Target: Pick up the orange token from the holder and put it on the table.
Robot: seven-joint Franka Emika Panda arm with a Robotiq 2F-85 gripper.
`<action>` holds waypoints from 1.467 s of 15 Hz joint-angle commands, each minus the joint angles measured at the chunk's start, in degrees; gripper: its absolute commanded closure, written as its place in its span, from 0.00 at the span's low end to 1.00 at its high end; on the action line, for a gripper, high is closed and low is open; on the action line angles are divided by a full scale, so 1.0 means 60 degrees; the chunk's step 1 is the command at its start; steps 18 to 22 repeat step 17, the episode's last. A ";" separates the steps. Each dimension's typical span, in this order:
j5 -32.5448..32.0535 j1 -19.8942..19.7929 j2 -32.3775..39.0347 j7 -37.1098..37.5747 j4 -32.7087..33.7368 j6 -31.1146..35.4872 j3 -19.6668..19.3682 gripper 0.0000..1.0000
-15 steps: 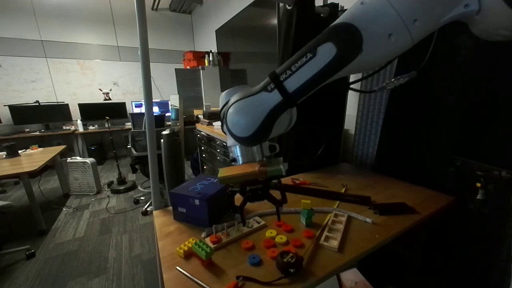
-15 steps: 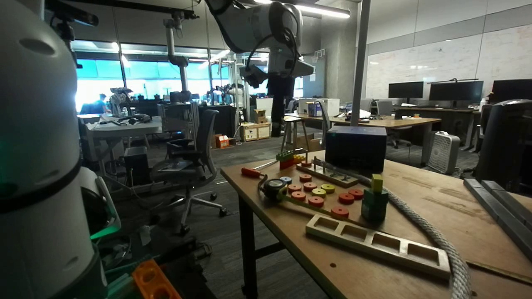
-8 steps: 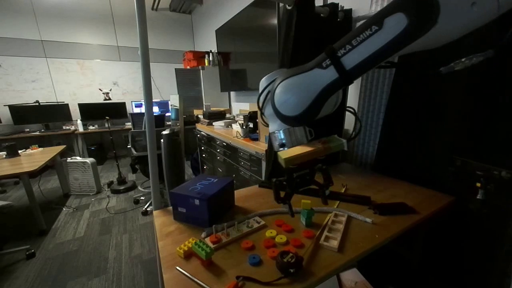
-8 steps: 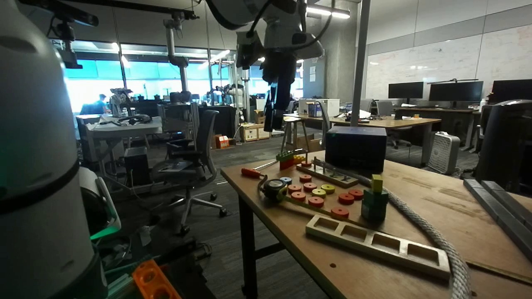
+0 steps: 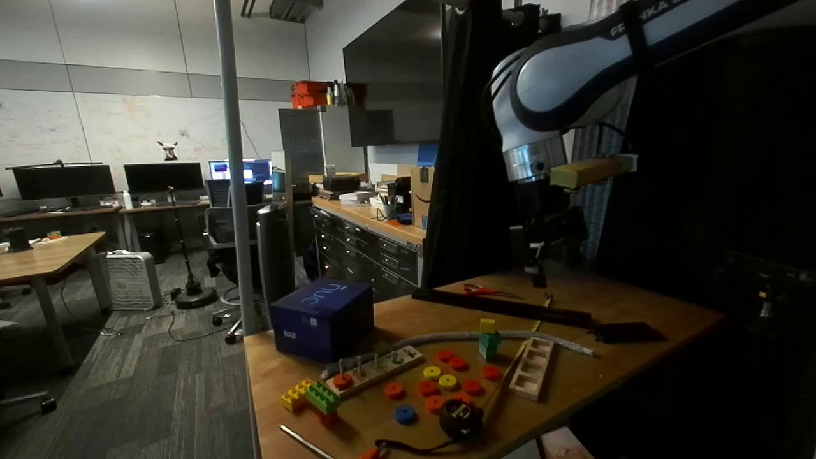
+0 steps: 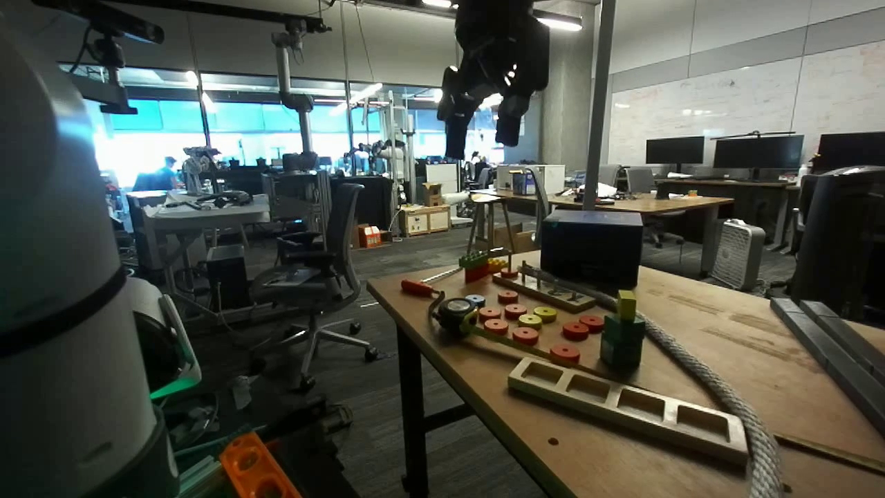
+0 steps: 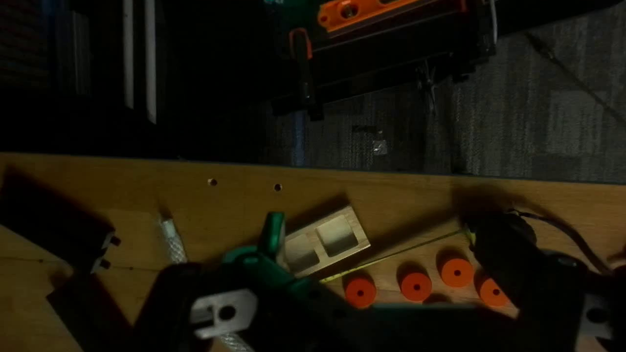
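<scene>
A wooden holder with pegs point(image 5: 386, 368) lies on the table point(image 5: 357, 437). An orange token point(image 5: 342, 381) sits on its end peg; both also show in an exterior view, token point(image 6: 509, 273) and holder point(image 6: 546, 289). Several loose orange tokens point(image 5: 395, 390), two yellow tokens point(image 5: 448, 382) and a blue token point(image 5: 405, 414) lie on the table beside the holder. My gripper point(image 6: 482, 140) is high above the table, its two fingers apart with nothing between them. In the wrist view the open gripper point(image 7: 376, 218) frames some loose orange tokens point(image 7: 416, 287); the holder is out of that view.
A wooden tray with square recesses point(image 6: 617, 394) lies near the table edge. A green-and-yellow block stack point(image 5: 489, 344) stands beside a rope point(image 5: 440, 336). A tape measure point(image 5: 461, 421), toy bricks point(image 5: 324, 396), a blue box point(image 5: 322, 325) and a dark bar point(image 5: 503, 307) also lie there.
My gripper has risen from beside the holder and moved away from it, turning as it went, towards the robot's base. The tokens and holder show no visible movement.
</scene>
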 commanded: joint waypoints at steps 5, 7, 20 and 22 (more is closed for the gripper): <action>-0.0088 -0.0445 -0.2232 -0.1495 -0.0726 0.0489 -0.0073 0.00; -0.0010 -0.0481 -0.1686 -0.1231 -0.0376 0.0107 0.0114 0.00; -0.0018 -0.0478 -0.1489 -0.1221 -0.0389 0.0092 0.0156 0.00; -0.0018 -0.0478 -0.1489 -0.1221 -0.0389 0.0092 0.0156 0.00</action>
